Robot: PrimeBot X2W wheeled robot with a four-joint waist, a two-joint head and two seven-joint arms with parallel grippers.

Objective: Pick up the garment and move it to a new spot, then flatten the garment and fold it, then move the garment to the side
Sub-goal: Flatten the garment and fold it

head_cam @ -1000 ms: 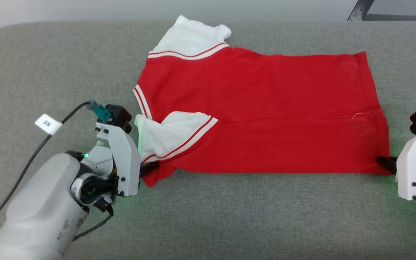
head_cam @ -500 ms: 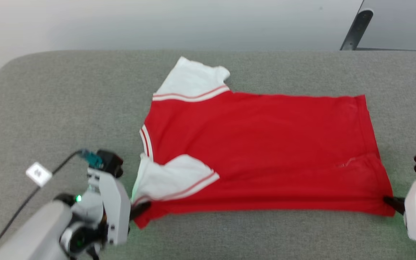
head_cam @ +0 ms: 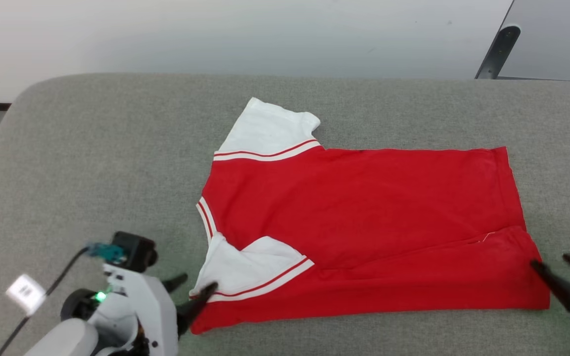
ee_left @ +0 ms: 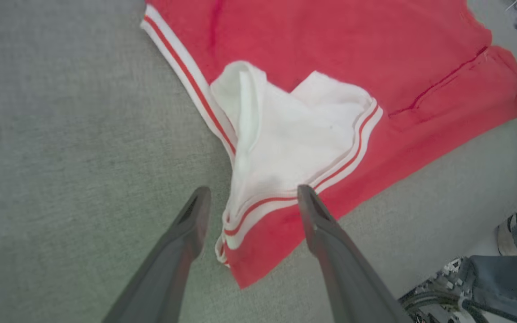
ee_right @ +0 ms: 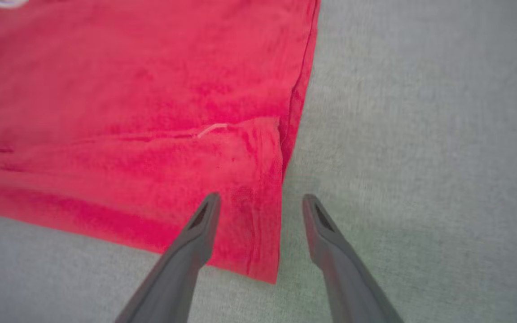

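garment (head_cam: pixel 364 222) is lying lengthwise between your left pincer (head_cam: pixel 198 283) and right pincer (head_cam: pixel 551 261), both gaping empty at its near corners.

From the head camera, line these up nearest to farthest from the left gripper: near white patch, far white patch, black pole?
1. Near white patch, beside the left gripper.
2. Far white patch, farther back.
3. Black pole, top right.
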